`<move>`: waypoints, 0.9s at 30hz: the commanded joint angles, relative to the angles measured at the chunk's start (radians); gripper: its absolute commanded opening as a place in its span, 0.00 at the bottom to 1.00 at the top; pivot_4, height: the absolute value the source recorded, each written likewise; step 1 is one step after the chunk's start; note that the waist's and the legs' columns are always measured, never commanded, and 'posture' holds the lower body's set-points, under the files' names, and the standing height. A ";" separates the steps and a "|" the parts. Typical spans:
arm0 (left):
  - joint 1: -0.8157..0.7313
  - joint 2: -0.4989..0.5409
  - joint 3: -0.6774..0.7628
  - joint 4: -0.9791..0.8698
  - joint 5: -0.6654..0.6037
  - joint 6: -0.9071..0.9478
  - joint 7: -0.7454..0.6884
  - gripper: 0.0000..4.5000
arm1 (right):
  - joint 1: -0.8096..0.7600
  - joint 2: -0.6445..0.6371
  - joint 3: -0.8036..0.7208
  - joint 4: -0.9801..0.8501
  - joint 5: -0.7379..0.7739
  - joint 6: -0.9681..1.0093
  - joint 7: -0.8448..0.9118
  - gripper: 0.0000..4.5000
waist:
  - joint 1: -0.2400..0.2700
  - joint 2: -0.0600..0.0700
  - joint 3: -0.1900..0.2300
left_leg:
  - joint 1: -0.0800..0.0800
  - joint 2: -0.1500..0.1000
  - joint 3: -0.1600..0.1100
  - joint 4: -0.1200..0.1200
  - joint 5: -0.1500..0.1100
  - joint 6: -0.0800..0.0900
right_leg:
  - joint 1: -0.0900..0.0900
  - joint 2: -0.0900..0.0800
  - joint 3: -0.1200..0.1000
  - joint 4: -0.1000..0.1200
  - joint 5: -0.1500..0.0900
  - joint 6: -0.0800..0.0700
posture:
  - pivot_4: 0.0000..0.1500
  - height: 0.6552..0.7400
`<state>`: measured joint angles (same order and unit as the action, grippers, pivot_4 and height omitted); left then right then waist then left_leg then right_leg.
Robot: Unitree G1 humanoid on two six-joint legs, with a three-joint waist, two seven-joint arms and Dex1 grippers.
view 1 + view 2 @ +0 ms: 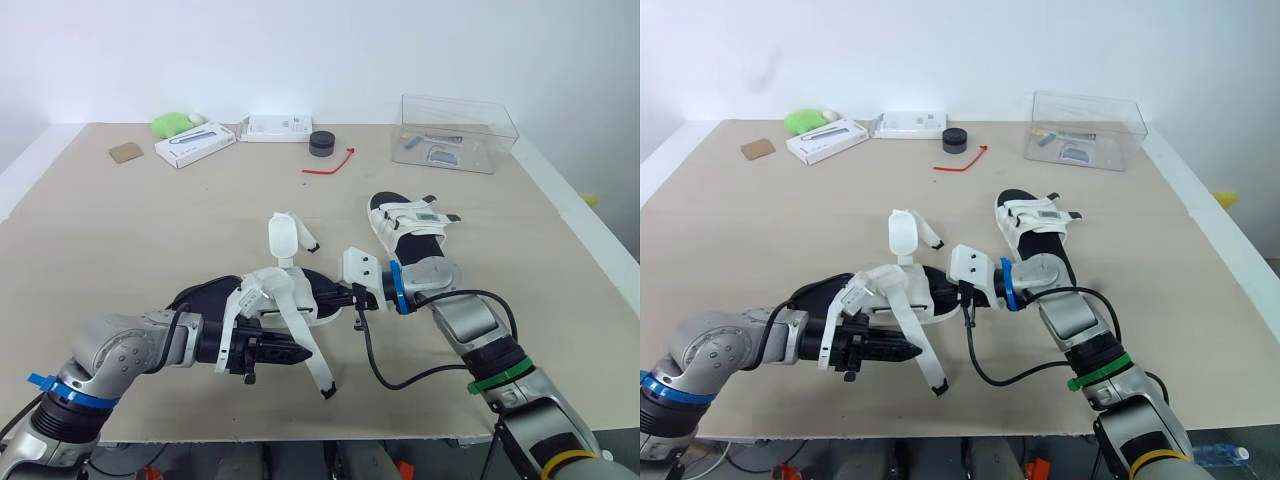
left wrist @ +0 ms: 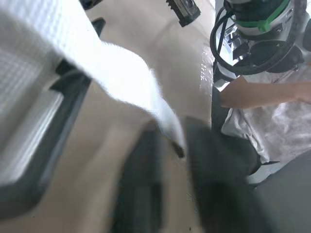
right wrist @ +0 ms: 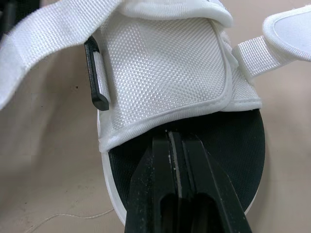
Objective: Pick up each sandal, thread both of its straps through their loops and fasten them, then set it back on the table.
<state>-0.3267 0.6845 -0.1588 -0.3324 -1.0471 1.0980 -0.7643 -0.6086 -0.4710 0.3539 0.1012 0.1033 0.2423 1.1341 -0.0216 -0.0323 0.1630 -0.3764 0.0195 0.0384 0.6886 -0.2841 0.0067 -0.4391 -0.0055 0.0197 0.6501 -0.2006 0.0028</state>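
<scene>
On the beige table (image 1: 120, 230), lower centre of frame, you are threading the near sandal (image 1: 305, 290): left gripper (image 1: 912, 350) is closing on its loose strap (image 1: 320, 375), right gripper (image 3: 171, 141) is bracing, closed, against the toe, and feeding the loop (image 3: 95, 73) is probably coming next.

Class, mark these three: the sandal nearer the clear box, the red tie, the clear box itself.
Far sandal (image 1: 406, 215): left eye view, on its white strap.
Red tie (image 1: 326, 168): left eye view, its middle.
Clear box (image 1: 490, 152): left eye view, bare front wall.

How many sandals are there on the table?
2. The near sandal is at the middle of the table, close to the front edge, with its straps loose. The far sandal lies farther back and to the right. None seem hidden.
</scene>
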 commanded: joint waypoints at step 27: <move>-0.391 0.221 0.109 0.484 0.046 0.137 -0.443 0.00 | -0.036 0.004 -0.013 -0.013 0.003 -0.007 0.007 0.00 | -0.002 -0.001 0.001 | -0.001 0.000 0.000 -0.002 0.000 0.000 | -0.002 0.001 -0.001 0.000 -0.002 -0.001 | 1.00 1.00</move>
<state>-0.6857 0.8832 -0.0417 0.1329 -1.0311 1.2562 -1.1482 -0.6235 -0.4662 0.3535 0.1039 0.1012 0.2435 1.1350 -0.0234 -0.0335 0.1637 -0.3778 0.0195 0.0382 0.6868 -0.2841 0.0066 -0.4411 -0.0041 0.0189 0.6501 -0.2025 0.0015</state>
